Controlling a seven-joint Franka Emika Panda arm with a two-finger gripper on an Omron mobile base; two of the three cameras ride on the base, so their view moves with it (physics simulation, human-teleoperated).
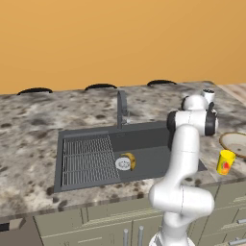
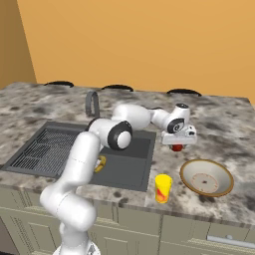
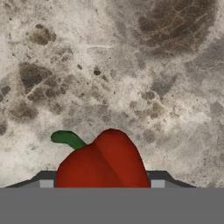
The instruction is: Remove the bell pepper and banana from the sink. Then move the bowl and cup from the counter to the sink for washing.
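Observation:
My gripper (image 2: 177,145) hangs low over the marble counter just right of the sink (image 2: 130,149), shut on the red bell pepper (image 2: 177,148). In the hand view the bell pepper (image 3: 103,162) with its green stem sits between the two fingertips (image 3: 46,183), with speckled counter beneath. The yellow banana (image 1: 130,161) lies in the basin beside the white drain (image 1: 122,164); it also shows as the banana (image 2: 101,163) partly behind my arm. The beige bowl (image 2: 206,177) and the yellow cup (image 2: 163,188) stand on the counter right of the sink, near the front edge.
The grey faucet (image 1: 121,109) rises behind the basin. The ribbed drainer (image 1: 89,161) takes up the sink's left part. Dark seat backs show beyond the back of the counter by the orange wall. Cabinet fronts run below the counter edge.

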